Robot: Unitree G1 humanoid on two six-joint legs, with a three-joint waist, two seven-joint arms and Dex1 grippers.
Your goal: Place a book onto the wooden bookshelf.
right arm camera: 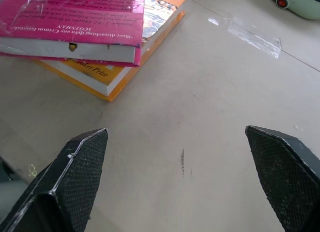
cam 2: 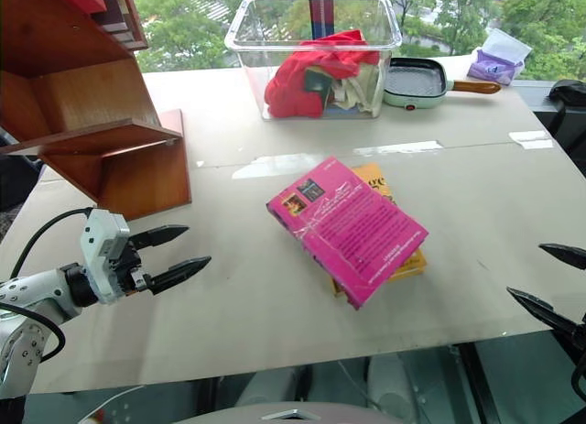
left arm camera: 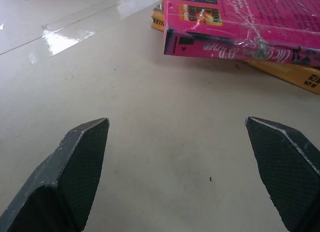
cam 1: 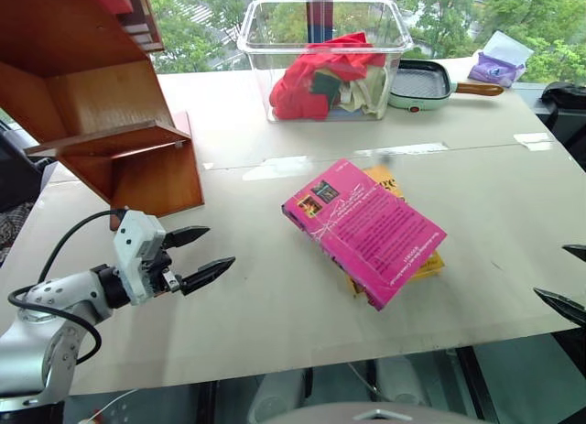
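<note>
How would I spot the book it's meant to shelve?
Start at the clear plastic bin of red cloth at the table's far side, then come toward the middle. Two books lie stacked there; the book is the thin magenta-pink one on top, covering a yellow book.

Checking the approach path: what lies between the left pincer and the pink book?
Nothing: bare tabletop separates the open left pincer from the pink book, which rests on a yellow book. The left eye and left wrist views show it.

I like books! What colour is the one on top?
Bright pink book, clearest in the left eye view.
</note>
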